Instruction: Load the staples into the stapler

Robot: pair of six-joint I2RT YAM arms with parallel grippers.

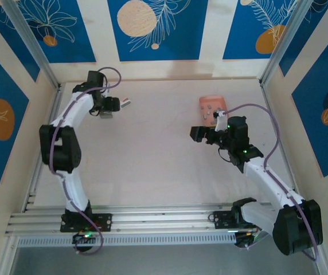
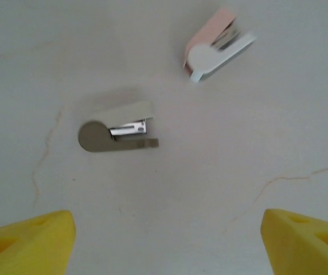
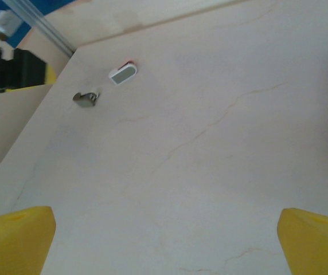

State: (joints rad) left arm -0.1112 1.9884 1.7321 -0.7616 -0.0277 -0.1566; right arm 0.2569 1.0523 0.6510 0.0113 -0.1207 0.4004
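Left gripper (image 2: 164,246): jaws wide apart, empty, hovering over table (image 2: 256,143), grey stapler (image 2: 115,136) just ahead. Right gripper (image 3: 164,240): jaws fully spread, empty, near pink tray (image 1: 221,102). Grey stapler: top lifted, metal channel showing. Pink-and-white stapler (image 2: 217,48) nearby, not touching. Staples (image 1: 209,105): tiny grey strips in tray, well apart from both staplers.
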